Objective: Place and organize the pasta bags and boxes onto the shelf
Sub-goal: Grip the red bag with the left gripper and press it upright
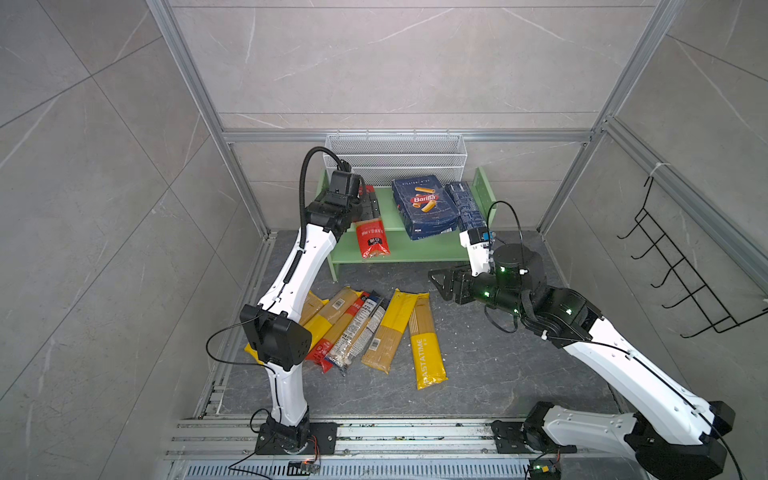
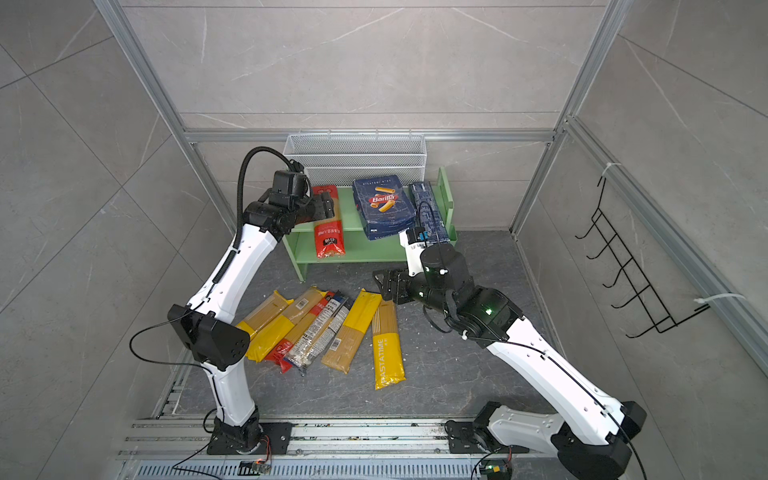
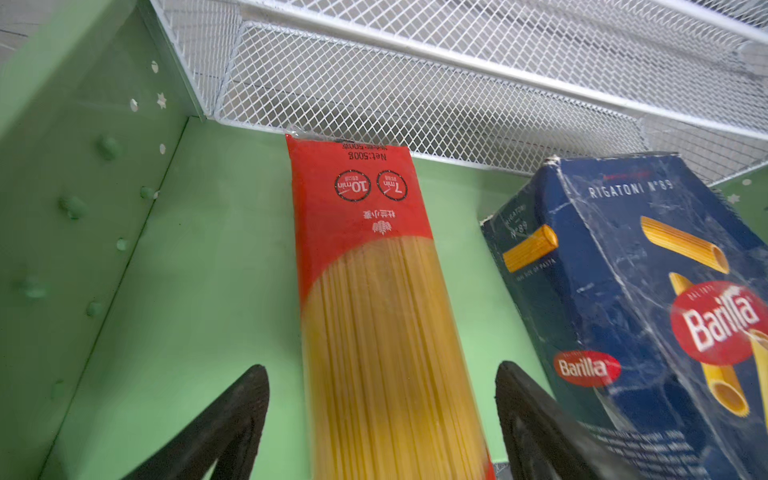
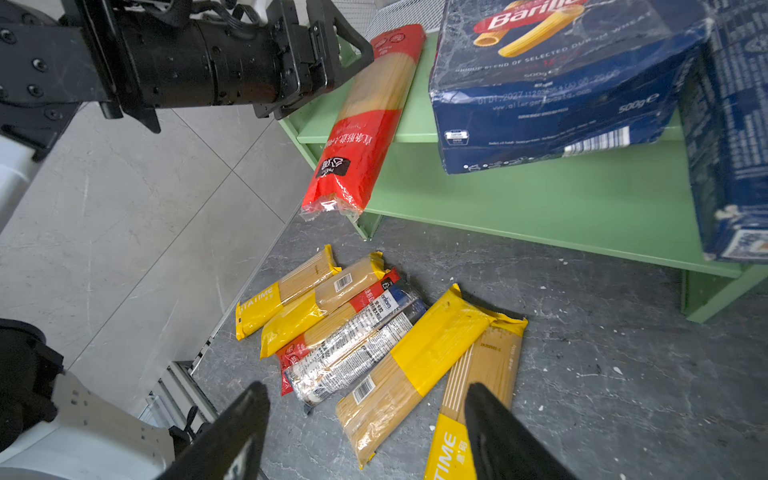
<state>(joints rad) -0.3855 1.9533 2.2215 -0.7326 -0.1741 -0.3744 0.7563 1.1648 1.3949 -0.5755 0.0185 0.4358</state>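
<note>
The light green shelf [image 1: 415, 251] [image 2: 365, 249] stands at the back. On its top board lie the wide Barilla box [image 1: 424, 208] [image 3: 644, 311] and the narrow blue box [image 1: 467, 205] [image 4: 731, 145]. A red spaghetti bag [image 1: 372, 241] [image 3: 374, 291] lies on the left of that board, its near end hanging over the front edge. My left gripper [image 1: 370, 208] [image 3: 382, 370] is open and straddles this bag with gaps on both sides. Several yellow, red and clear bags [image 1: 353, 328] [image 4: 415, 357] lie on the floor. My right gripper [image 1: 440, 282] [image 4: 365, 390] hovers open above them, holding nothing.
A white mesh basket [image 1: 395, 158] hangs directly behind the shelf. A black wire hook rack [image 1: 685, 266] is mounted on the right wall. Aluminium rails [image 1: 415, 432] run along the front edge. The grey floor [image 1: 498, 353] right of the bags is bare.
</note>
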